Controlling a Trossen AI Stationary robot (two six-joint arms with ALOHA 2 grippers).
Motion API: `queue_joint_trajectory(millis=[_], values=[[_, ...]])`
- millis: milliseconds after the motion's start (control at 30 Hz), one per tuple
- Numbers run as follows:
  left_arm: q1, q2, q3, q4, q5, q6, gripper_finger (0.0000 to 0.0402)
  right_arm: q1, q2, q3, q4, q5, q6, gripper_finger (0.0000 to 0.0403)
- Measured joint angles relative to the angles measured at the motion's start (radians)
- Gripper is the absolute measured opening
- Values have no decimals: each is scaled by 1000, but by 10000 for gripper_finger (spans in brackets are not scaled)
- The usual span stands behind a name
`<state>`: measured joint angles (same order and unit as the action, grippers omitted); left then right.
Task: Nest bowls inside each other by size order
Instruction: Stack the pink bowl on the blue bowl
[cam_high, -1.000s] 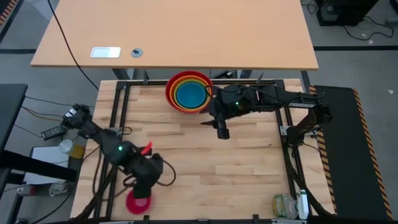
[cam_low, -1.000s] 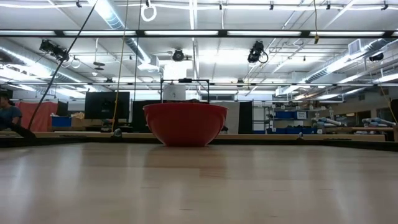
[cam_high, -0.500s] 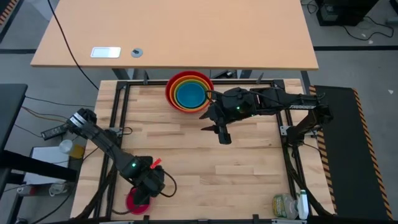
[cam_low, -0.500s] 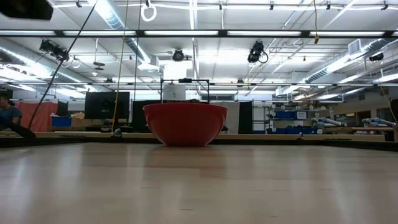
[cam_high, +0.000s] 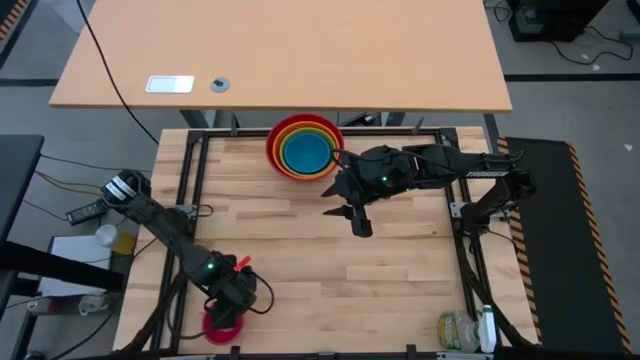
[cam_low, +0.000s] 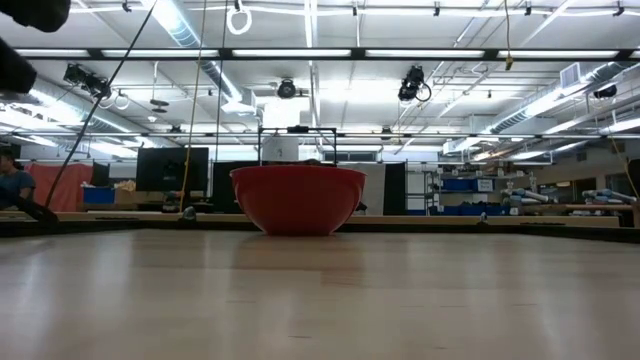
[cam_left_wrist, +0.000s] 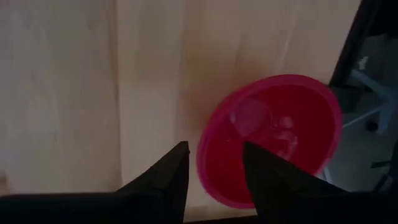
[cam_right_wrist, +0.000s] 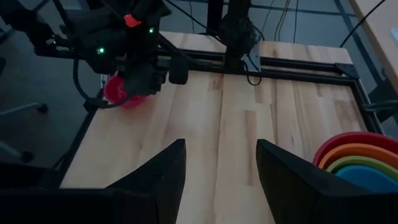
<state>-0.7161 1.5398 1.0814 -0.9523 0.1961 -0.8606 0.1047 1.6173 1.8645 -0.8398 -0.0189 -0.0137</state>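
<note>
Left gripper (cam_left_wrist: 214, 158), fingers apart and empty, has dropped over the pink bowl (cam_left_wrist: 273, 138) at the table's near edge, last bowl outside the red-orange-green-blue stack (cam_high: 305, 147); right gripper (cam_high: 350, 208) open, idle mid-table.

Both arms: matte black jointed links, black cables looped alongside. Left arm (cam_high: 165, 228) has a green status light, red tab near wrist. Right arm (cam_high: 430, 165) has a green light. Dark, tapered, wedge-shaped fingers (cam_right_wrist: 165, 174).
</note>
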Motion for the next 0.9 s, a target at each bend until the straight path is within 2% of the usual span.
queue_joint_trajectory(millis=[167, 367, 900], values=[[-1, 0, -40, 16, 6, -42, 188, 1, 0, 0, 1, 20, 22, 200], [-4, 0, -59, 70, 52, -1, 222, 5, 0, 0, 0, 69, 21, 200], [-6, 5, -171, 147, 109, -87, 193, 4, 0, 0, 0, 70, 15, 200]])
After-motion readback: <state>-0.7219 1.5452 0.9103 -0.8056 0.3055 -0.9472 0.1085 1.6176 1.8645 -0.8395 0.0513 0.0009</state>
